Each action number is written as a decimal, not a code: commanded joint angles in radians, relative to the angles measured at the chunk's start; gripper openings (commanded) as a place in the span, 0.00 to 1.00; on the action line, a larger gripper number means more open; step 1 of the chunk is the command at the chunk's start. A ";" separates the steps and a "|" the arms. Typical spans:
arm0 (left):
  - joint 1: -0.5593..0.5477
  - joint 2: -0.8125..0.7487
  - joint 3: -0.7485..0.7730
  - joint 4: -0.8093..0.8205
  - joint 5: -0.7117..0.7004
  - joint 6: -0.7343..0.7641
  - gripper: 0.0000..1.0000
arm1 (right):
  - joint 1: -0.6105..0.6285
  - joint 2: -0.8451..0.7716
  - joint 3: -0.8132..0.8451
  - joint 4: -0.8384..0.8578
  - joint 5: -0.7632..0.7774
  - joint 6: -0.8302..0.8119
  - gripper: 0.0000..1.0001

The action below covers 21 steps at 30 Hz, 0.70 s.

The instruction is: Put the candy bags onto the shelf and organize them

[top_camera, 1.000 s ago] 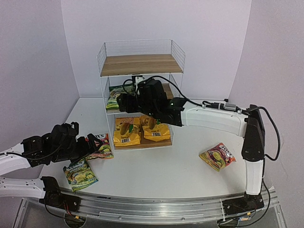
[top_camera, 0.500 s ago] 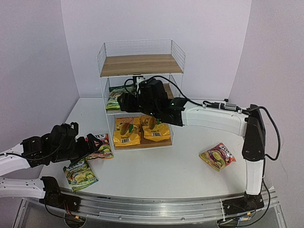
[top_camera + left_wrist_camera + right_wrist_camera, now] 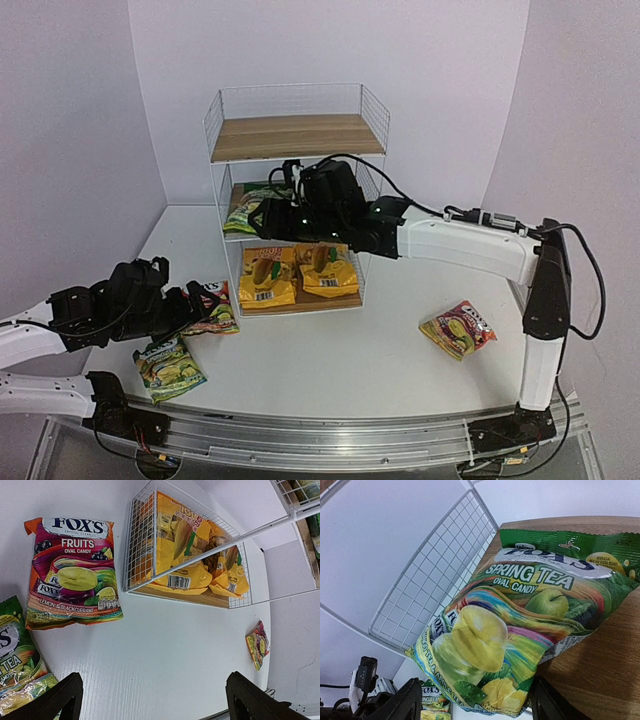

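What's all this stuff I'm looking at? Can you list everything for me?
shelf: one, white wire with wood boards, at the back of the table.
yellow bags: two, yellow-orange, side by side on the bottom tier.
green bags: two, green; one on the middle tier, one on the table, near left.
red bags: two, red-pink; one on the table left of the shelf, one on the table at right.
table: one, white, under everything.
arms: two, black and white; left low at near left, right reaching into the middle tier.
left tool: one, black, open, over the table by a red bag.
right tool: one, black, open, at the shelved green bag.
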 commanded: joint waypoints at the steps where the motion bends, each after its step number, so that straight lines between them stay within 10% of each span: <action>1: 0.005 0.002 0.005 0.036 0.003 0.011 1.00 | 0.016 -0.044 0.032 -0.172 -0.055 0.021 0.71; 12: 0.005 0.019 0.004 0.055 0.012 0.022 1.00 | 0.017 -0.063 0.032 -0.235 -0.206 0.070 0.64; 21: 0.005 0.024 -0.002 0.069 0.019 0.028 1.00 | 0.014 -0.097 -0.006 -0.275 -0.031 0.085 0.69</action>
